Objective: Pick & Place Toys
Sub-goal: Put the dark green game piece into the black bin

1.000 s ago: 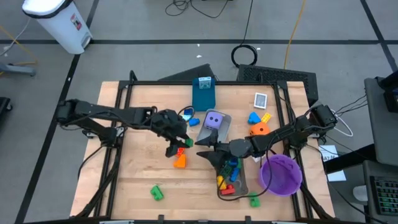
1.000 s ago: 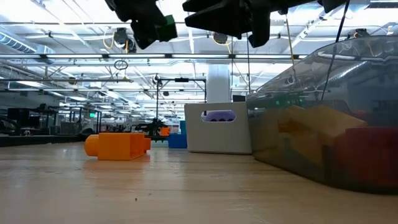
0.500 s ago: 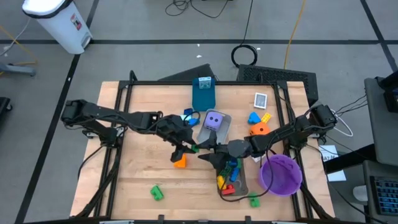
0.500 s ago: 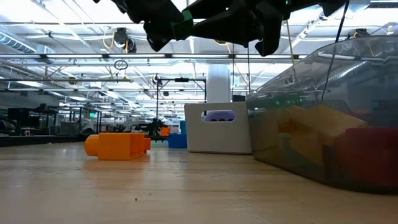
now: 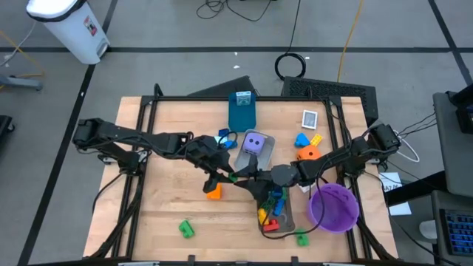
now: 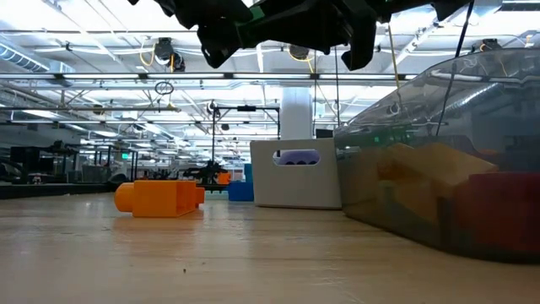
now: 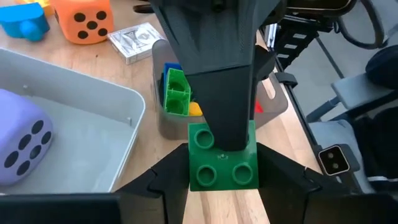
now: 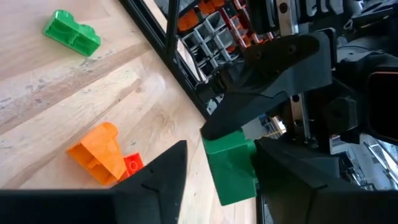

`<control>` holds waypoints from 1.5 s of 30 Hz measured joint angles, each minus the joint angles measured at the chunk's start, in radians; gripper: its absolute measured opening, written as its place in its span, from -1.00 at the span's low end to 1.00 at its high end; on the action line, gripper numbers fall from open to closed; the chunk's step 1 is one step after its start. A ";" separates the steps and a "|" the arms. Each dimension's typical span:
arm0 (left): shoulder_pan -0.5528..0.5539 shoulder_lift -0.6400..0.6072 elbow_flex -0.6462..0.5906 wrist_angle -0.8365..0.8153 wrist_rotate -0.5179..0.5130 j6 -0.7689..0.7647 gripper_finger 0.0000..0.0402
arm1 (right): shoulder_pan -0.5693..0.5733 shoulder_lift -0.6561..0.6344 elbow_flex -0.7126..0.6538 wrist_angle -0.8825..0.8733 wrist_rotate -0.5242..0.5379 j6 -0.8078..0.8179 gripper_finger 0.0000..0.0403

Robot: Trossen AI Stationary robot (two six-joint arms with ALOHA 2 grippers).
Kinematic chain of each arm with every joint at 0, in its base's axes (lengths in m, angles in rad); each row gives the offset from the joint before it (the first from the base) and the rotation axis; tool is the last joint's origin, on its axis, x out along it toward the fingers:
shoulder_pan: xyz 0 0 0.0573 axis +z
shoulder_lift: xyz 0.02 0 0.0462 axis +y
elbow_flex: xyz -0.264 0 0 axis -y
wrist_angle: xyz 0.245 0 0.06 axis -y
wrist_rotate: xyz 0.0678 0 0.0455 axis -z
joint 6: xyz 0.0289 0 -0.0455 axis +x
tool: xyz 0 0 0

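Observation:
My left gripper is shut on a green brick above the table's middle; the brick also shows in the right wrist view. My right gripper is open and meets it tip to tip, one finger on each side of the brick's free end. An orange brick lies on the table below them, with a small red brick beside it. A purple die sits in a grey tray. An orange die and another green brick lie on the table. My left gripper pinches the green brick by two opposite sides between its two fingers, coming from the table's left. The brick is lifted clear of the table, and its far end sticks out past the fingertips. My right gripper: I cannot tell whether its fingers touch the brick.
A narrow grey tray holding several bricks lies under the right arm, with a purple bowl to its right. A blue box, a card pack and blue and yellow bricks stand at the far side. A green brick lies near the front edge.
My left gripper has carried the green brick toward the table's right, away from above the orange brick and up to my right gripper's fingertips. The brick now sits between the right gripper's fingers. The right gripper has stayed about where it was.

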 joint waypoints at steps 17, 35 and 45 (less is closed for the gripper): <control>-0.028 0.000 0.000 0.070 0.014 -0.029 0.10 | 0.001 0.000 0.000 0.024 -0.001 -0.017 -0.56; -0.028 -0.123 0.000 0.085 -0.093 0.161 0.28 | 0.075 0.002 -0.001 -0.012 0.181 -0.026 -0.58; -0.029 -0.243 0.001 -0.094 -0.275 0.232 0.28 | 0.160 0.001 -0.001 -0.133 0.373 0.061 -0.58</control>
